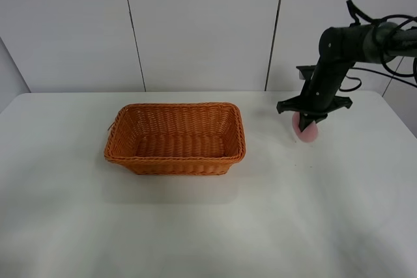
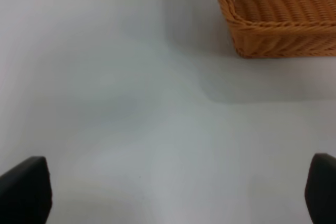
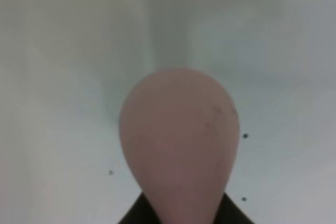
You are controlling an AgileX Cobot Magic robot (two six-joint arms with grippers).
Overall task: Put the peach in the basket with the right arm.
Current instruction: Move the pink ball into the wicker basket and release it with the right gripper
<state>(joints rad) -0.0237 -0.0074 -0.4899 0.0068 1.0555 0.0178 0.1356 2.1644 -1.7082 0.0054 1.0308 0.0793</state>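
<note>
Right tool (image 1: 305,124) clamped on the peach (image 1: 310,135), 3 o'clock of the basket (image 1: 176,120) — likely light, soft, bruisable — squeeze its rounded sides gently.

A robotics lab bench, by the looks: white table (image 1: 293,226); plain panelled wall (image 1: 202,24); black right arm (image 1: 339,50).
</note>
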